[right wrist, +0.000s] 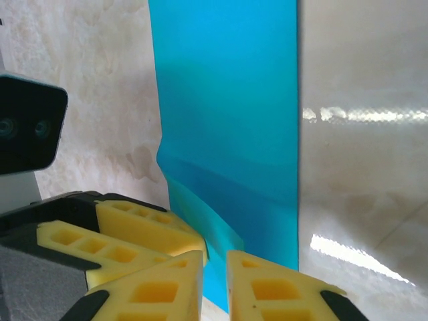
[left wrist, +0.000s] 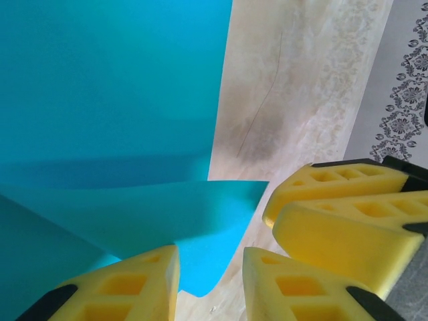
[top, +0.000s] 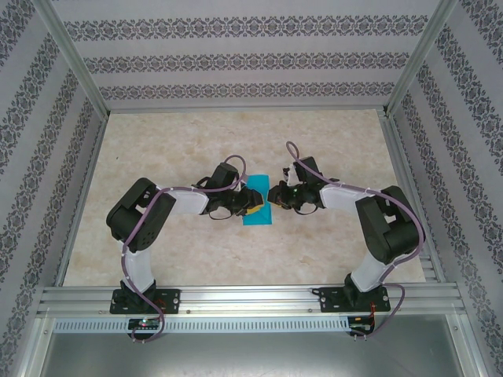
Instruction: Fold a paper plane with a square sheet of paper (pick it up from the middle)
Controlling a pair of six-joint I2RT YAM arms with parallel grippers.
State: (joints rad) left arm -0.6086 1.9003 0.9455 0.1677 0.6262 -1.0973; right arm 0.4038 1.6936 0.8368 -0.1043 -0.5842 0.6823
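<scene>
The square sheet of paper [top: 258, 214] lies teal-blue on the table between both grippers. In the left wrist view the sheet [left wrist: 114, 80] has a flap [left wrist: 200, 214] lifted off it, ending in a sharp corner. My left gripper [left wrist: 211, 254] straddles the flap's edge with its jaws partly apart; the paper rests against one finger and the other stands clear. The right gripper's fingers [left wrist: 334, 214] sit close together just right of that corner. In the right wrist view my right gripper [right wrist: 215, 261] hovers over the sheet [right wrist: 234, 100] with a thin slit between its jaws, next to the raised flap [right wrist: 207, 224].
The pale marbled table [top: 173, 149] stretches away on all sides of the paper. Patterned walls [top: 236, 63] and aluminium posts close it in, with rails [top: 251, 298] along the near edge. The left wrist's black camera housing [right wrist: 27, 124] sits close to my right fingers.
</scene>
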